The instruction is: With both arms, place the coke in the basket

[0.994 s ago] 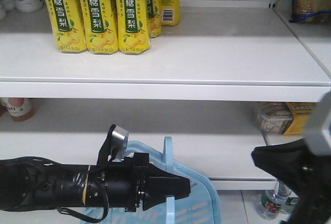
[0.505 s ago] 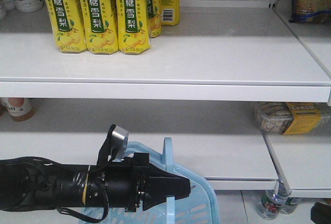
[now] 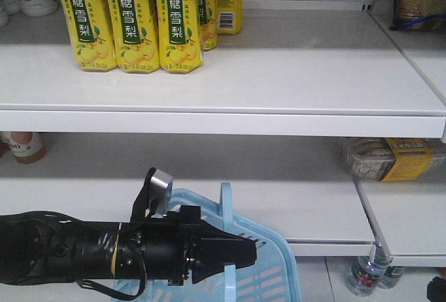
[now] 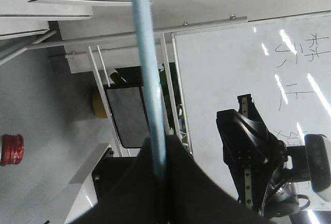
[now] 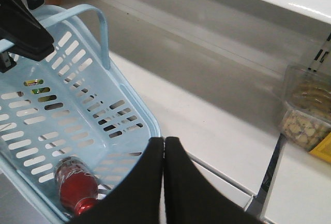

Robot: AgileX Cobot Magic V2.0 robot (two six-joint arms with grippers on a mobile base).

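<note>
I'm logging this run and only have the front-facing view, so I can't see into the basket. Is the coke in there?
Observer: Yes. In the right wrist view the coke lies on its side at the bottom of the basket.
Operator: Is the right gripper holding anything?
Observer: No. The right gripper has its fingers pressed together with nothing between them, outside the basket's near corner.
Operator: And how is the left one holding the basket?
Observer: In the left wrist view the left gripper is shut on the basket's thin handle, which runs straight out from between its fingers.
</note>
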